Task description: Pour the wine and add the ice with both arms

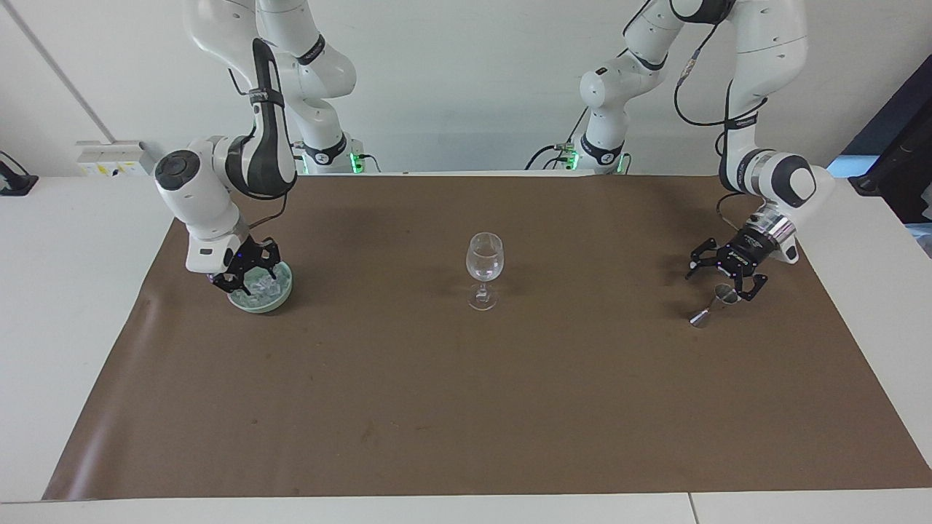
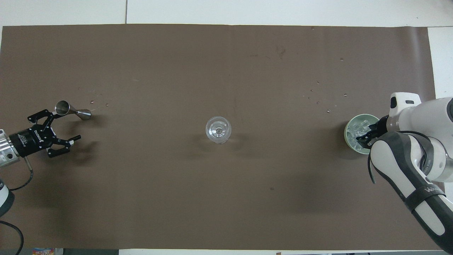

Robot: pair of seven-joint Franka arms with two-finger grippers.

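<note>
Overhead view shows the brown-covered tabletop (image 2: 226, 198) with a wine glass (image 2: 218, 129) upright mid-table. Right gripper (image 1: 247, 279) dips into the green bowl (image 1: 282, 297) of ice (image 1: 263, 288); its fingers stand partly open. Left gripper (image 2: 60, 126) hangs with fingers spread beside the steel jigger (image 2: 72, 110), not touching it.

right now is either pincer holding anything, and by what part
The left pincer is open and empty beside the metal jigger. The right pincer is down in the ice bowl; whether it grips ice cannot be told.
</note>
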